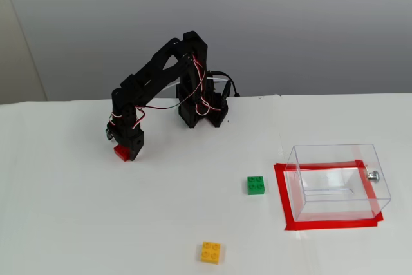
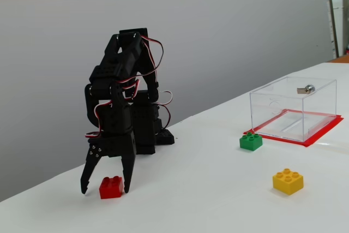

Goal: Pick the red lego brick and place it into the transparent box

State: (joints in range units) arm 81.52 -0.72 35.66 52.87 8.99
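Observation:
The red lego brick [image 2: 112, 187] rests on the white table at the left, also seen in the higher fixed view [image 1: 120, 153]. My black gripper [image 2: 104, 190] points straight down over it, open. One finger stands just right of the brick and the other a little off to its left, fingertips near the table. From above, the gripper [image 1: 126, 151] covers most of the brick. The transparent box [image 1: 337, 181] with a silver knob [image 1: 373, 176] stands far to the right [image 2: 294, 107], with nothing in it.
A green brick [image 1: 256, 185] lies left of the box and a yellow brick [image 1: 210, 252] near the front edge. A red tape rectangle [image 1: 281, 191] frames the box. The arm's base [image 1: 202, 111] sits at the back by the grey wall.

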